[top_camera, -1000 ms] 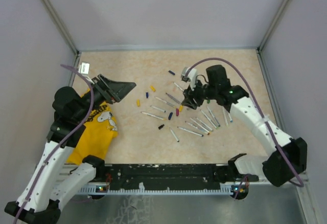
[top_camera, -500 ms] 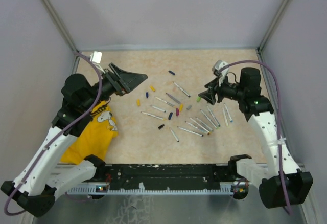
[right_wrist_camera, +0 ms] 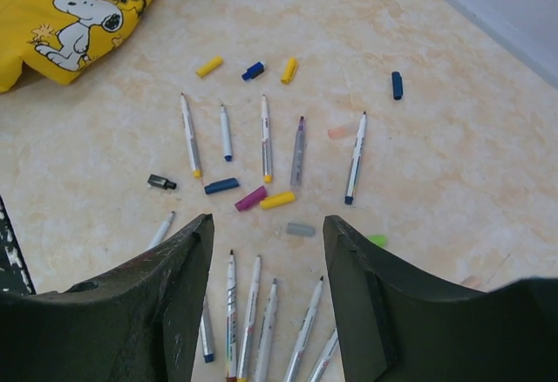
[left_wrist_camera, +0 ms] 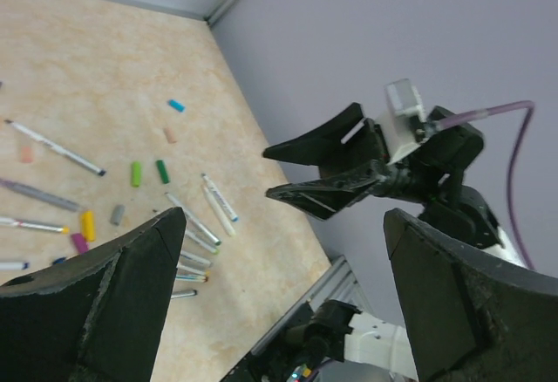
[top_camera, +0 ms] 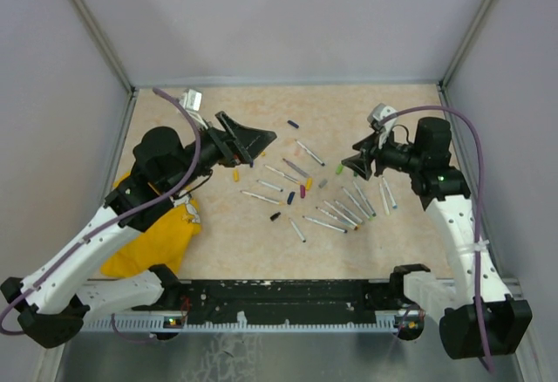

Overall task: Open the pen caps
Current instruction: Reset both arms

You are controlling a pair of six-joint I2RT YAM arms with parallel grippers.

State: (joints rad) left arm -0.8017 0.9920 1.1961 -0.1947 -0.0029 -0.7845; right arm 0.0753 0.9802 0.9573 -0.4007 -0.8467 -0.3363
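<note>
Several uncapped pens lie scattered across the middle of the table, their tips bare. Loose pen caps lie among them in yellow, blue, magenta, grey, green and black. My right gripper hovers above the right side of the pile, open, with nothing between its fingers. My left gripper is raised over the left side of the pile, wide open and empty, and faces the right gripper.
A yellow Snoopy cloth lies at the near left under the left arm. Grey walls enclose the beige table on three sides. A black rail runs along the near edge.
The left arm has swung right and forward, off the cloth toward the pens. The right gripper has pulled back to the right, risen off the pile and opened a little.
</note>
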